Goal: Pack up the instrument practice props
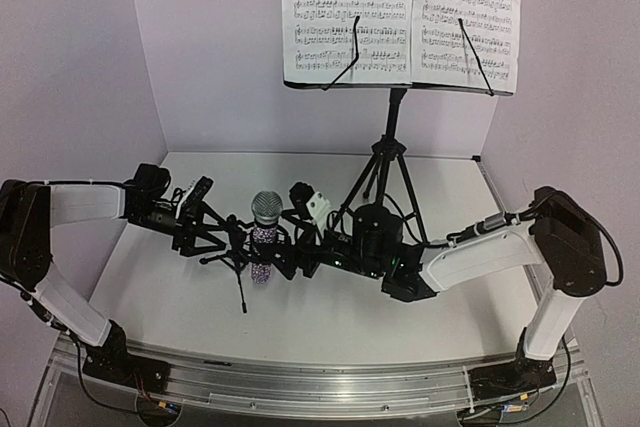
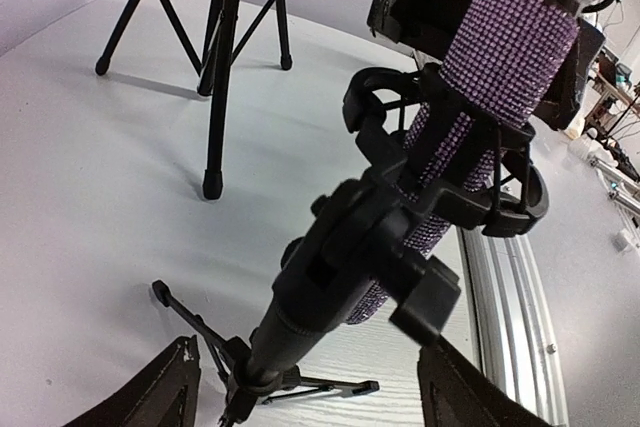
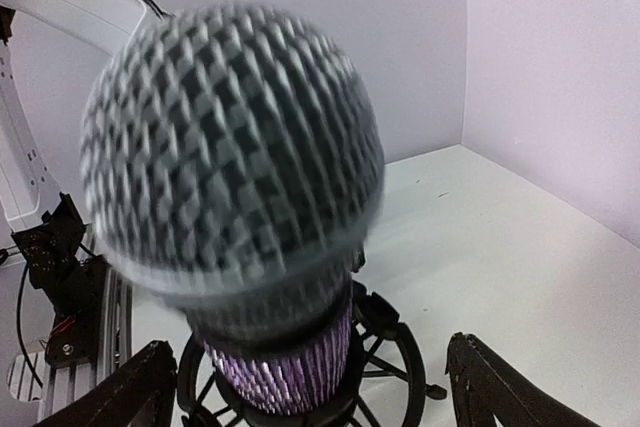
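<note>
Since the microphone [image 1: 265, 237] sits clipped in the tripod mic stand [image 2: 300, 317], with the left gripper [image 2: 310, 395] and right gripper [image 3: 320, 387] both spread wide and empty around it, the right would best close squarely on the purple barrel, then lift straight.

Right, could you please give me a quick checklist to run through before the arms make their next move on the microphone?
1. Left tool open around the small stand: ok.
2. Right tool open, facing the microphone: ok.
3. Microphone seated in the stand's clip: ok.
4. Small stand's feet on the table: ok.
5. Pages resting on the music stand: ok.
6. Microphone gripped before lifting: not ok, neither tool holds it.
</note>
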Robot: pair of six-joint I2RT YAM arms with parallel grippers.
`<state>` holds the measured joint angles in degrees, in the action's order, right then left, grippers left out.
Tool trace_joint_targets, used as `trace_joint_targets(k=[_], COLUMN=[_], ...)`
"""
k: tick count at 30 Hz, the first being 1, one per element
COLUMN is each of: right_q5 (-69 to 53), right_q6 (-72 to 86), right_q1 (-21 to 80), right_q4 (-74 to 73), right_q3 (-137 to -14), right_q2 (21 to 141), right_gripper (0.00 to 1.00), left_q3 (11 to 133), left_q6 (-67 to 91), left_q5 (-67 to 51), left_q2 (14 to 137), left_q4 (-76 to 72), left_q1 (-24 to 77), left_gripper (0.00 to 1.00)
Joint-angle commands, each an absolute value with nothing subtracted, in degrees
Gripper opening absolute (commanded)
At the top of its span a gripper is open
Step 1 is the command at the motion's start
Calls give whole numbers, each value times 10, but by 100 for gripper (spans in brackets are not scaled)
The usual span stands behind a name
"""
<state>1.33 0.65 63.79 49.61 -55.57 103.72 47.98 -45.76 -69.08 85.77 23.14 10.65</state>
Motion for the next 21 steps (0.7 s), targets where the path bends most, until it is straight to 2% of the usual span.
trace_joint_targets(k=[1,5,8,9,11,13,14,21], right_q5=[38,26,5,4,7,23,26,-15], right_q6=[-20,-49,-72,-75,-79,-71,-67,-81], right_q1=[639,638,638,638,638,637,637,635], right_q4=[472,414,336,329,328,329,332,335], right_q3=[-552,-558,-631,-654,-688,-710,-717,-777], right_q2=[987,960,979,995,1028,1063,1072,1104], right_gripper=[92,93,91,87,73,42,36,20], left_q3=[515,541,548,549,555,557,560,603], left_q6=[-525,-604,-615,-617,-604,-589,-601,-671], left_q5=[-725,-728,-743,-746,-742,-737,-735,-740], left_q2=[825,818,819,821,832,847,851,858], left_q4=[292,344,329,321,301,291,301,357], left_q1=[87,79,82,87,102,111,113,116], left_gripper=[79,81,83,83,82,81,80,77])
